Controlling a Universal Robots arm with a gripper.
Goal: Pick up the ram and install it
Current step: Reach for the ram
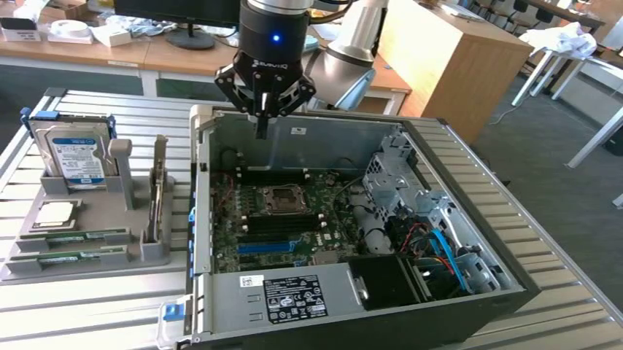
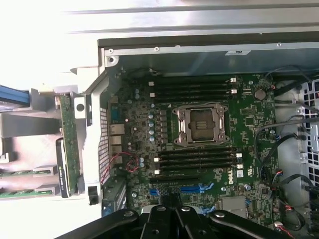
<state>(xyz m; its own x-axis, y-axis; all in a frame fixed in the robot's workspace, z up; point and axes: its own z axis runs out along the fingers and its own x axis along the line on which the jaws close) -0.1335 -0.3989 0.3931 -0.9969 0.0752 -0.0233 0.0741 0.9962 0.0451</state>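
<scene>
Black fingers of your gripper (image 1: 261, 133) were pressed together with nothing between them. It hung at the far wall of the open computer case (image 1: 331, 146), above the motherboard (image 1: 282, 219). You had the ram (image 1: 73, 237) lying flat in the grey holder (image 1: 98, 271) on the exterior view's left, well apart from the gripper, with a second green stick (image 1: 68, 257) just beside it.
</scene>
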